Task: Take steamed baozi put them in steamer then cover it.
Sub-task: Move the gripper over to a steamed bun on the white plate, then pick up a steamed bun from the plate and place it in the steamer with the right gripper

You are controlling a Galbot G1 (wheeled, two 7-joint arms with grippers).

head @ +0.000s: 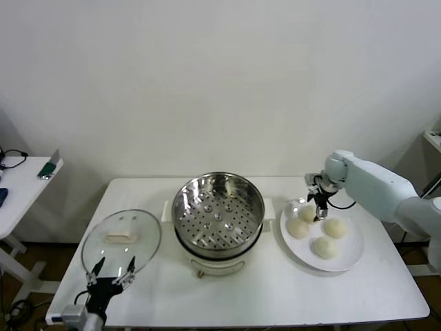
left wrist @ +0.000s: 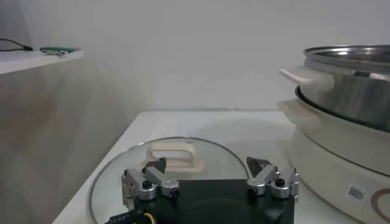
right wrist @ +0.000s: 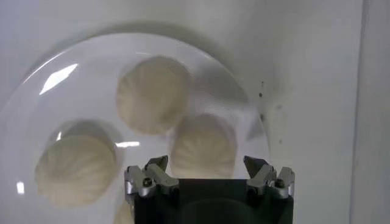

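So at this point I had the right gripper (head: 320, 207) hanging over the white plate (head: 348, 258) at the right end of the table (head: 275, 296), fingers spread wide with nothing in them. From the right wrist cam it sat right above one baozi (right wrist: 203, 146), jaws either side of it but not touching it as far as I could tell. All four steamed baozi (head: 324, 247) were on that plate, bunched close together, the one under the gripper being nearest the table's back edge.

The steamer (head: 218, 210) stood in the middle of the table, tray bare, no lid on it. The cover (head: 121, 238) lay flat near the table's front-left corner, handle up. My left gripper (head: 114, 265) was parked well above the near rim of the cover, also wide open and holding nothing.
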